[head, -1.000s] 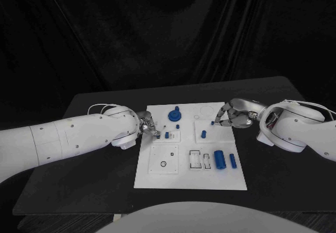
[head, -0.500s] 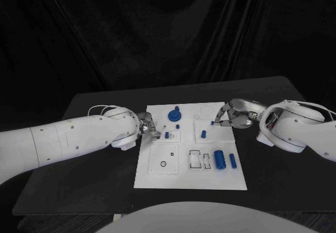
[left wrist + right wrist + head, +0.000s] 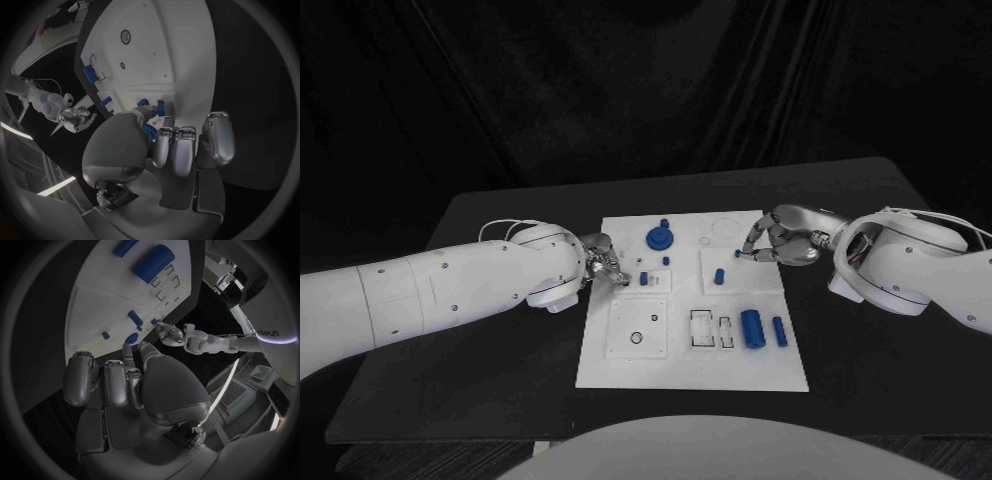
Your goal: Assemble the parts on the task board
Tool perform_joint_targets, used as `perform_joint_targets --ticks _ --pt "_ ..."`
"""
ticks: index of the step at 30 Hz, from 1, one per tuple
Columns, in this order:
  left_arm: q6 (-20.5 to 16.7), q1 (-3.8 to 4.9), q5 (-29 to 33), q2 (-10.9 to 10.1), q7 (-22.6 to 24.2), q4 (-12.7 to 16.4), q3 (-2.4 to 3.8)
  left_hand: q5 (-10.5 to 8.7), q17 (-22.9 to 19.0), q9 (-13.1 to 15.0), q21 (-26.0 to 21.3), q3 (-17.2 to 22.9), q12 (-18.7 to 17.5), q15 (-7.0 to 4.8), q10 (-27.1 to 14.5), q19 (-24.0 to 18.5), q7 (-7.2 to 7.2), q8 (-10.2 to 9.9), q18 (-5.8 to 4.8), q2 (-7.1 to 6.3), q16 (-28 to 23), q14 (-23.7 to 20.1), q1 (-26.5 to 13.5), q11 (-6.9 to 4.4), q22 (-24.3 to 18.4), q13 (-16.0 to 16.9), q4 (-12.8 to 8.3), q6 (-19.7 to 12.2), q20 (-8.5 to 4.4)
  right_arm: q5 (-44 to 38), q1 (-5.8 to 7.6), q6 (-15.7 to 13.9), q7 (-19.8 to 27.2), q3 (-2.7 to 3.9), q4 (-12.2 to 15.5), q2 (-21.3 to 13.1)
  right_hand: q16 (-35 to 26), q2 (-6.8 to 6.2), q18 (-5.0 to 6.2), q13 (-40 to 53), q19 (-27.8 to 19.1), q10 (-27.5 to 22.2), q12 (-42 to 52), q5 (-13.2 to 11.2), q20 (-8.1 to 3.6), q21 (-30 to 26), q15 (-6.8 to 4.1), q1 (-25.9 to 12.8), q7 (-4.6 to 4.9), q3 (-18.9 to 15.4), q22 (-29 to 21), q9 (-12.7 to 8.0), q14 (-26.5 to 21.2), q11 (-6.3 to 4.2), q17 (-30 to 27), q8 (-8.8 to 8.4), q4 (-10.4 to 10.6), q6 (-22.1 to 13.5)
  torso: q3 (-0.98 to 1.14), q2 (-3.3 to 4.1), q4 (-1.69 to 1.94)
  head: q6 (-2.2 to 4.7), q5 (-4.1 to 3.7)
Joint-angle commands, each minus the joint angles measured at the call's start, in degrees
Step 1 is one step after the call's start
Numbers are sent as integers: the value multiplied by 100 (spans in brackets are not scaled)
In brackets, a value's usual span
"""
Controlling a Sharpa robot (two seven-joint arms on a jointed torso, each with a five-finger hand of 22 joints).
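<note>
The white task board (image 3: pixel 733 365) lies mid-table. On it are a round blue part with a peg (image 3: pixel 659 237), a short peg (image 3: pixel 720 276), and two blue cylinders (image 3: pixel 751 327) near its right edge. My left hand (image 3: pixel 602 264) is at the board's left edge. Its thumb and fingers close round a small blue part (image 3: pixel 149 133), next to two small blue pieces (image 3: pixel 646 278) standing in the board. My right hand (image 3: pixel 777 244) hovers over the board's far right corner and holds nothing in its fingertips (image 3: pixel 132 346).
The board has empty rectangular slots (image 3: pixel 710 328) and a round hole (image 3: pixel 636 338) in its near half. Black table (image 3: pixel 488 390) surrounds the board, with a dark curtain behind. My white forearms (image 3: pixel 430 290) reach in from both sides.
The left arm has shifted very slightly. Both hands stay where they were, the left with its small blue piece.
</note>
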Motion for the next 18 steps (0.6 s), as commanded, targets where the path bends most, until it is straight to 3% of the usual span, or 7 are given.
perform_joint_targets --ticks 1,7,11,12,15,18 --pt "-144 -32 1 -24 223 37 -12 66 1509 13 -19 7 -4 -41 343 16 -41 -31 -18 76 38 606 20 12 1007 1224 -70 11 -8 -5 -15 -32 -58 5 5 -10 -21 -6 -11 1421 72 558 -27 24 -18 -23 -26 32 4 35 983 3 273 -2 -4 -18 -5 2 2 -1 0 1 1" --pt "-327 -30 1 -109 562 55 -11 95 1509 20 -20 7 -5 -42 342 17 -44 -24 -18 74 38 606 28 10 1008 1223 -89 23 -9 -5 -17 -30 -59 5 6 -19 -21 -6 -11 1421 72 558 -27 24 -18 -23 -26 32 4 35 983 3 273 -2 -4 -18 -5 2 -1 -2 1 1 -3" --pt "57 6 17 -177 782 47 -8 47 1509 30 -29 8 -12 -46 339 15 -50 -16 -16 62 38 606 63 5 1006 1217 -144 39 -12 -5 -18 -27 -64 5 1 -18 -21 -6 -11 1421 72 558 -27 24 -18 -23 -26 32 4 35 983 3 273 -2 -4 -18 -5 2 0 -1 -1 1 -12" --pt "306 50 88 -181 808 15 -8 -151 1509 33 -19 -4 12 -51 358 27 -55 -10 -20 71 38 606 81 0 1010 1237 -177 72 -16 -5 -18 -24 -66 5 -2 -17 -21 -6 -11 1421 72 558 -27 24 -18 -23 -26 32 4 35 983 3 273 -2 -4 -18 -5 2 0 0 0 1 -12" --pt "754 154 244 -159 731 -71 -7 -296 1509 13 -38 -36 3 -52 353 21 -57 -38 -17 69 38 606 82 0 1006 1230 -185 78 -18 -5 -18 -18 -71 5 -6 -15 -21 -6 -11 1421 72 558 -27 24 -18 -23 -26 32 4 35 983 3 273 -2 -4 -18 -5 2 -1 1 3 1 -10" --pt "1019 231 316 -129 638 -151 -6 -657 1509 -41 -87 -117 -34 -44 327 -1 -49 -105 -10 96 38 606 40 9 995 1199 -153 85 -14 -5 -18 -14 -74 5 -10 -11 -21 -6 -11 1421 72 558 -27 24 -18 -23 -26 32 4 35 983 3 273 -2 -4 -18 -5 2 0 -1 0 1 -10"
